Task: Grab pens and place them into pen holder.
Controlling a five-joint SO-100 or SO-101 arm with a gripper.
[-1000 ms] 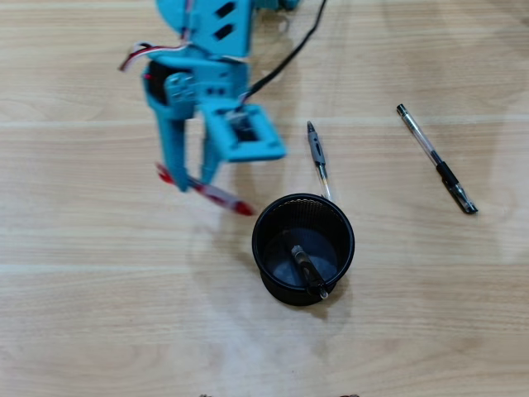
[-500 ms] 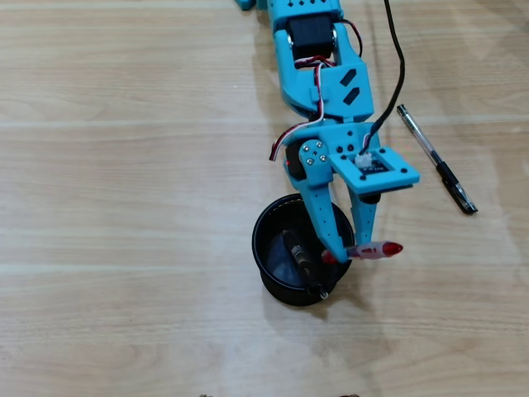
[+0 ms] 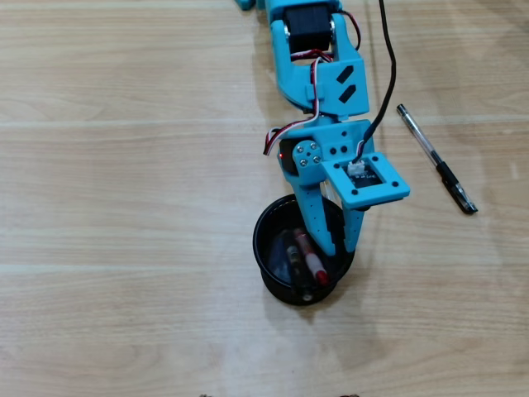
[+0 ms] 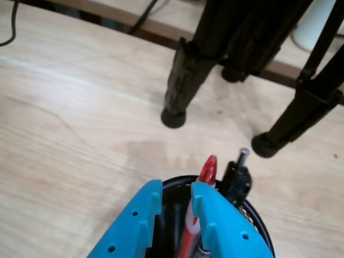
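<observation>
Gripper of the blue arm hangs directly over the pen holder, its two fingers slightly parted with nothing between them; in the wrist view the gripper shows a clear gap above the cup's dark mouth. Half a second ago the red pen was pinched crosswise at the fingertips over the rim; now the red pen lies inside the pen holder, leaning beside a black pen already there, so it has been let go and dropped in. In the wrist view the red pen's tip and the black pen's end poke up past the rim. That likely makes two pens stored. One clear pen with black ends lies on the wooden table, well apart to the right in the overhead view. A grey pen seen a second ago near the cup is now hidden under the arm. Black tripod legs stand beyond the cup, clear of the work.
</observation>
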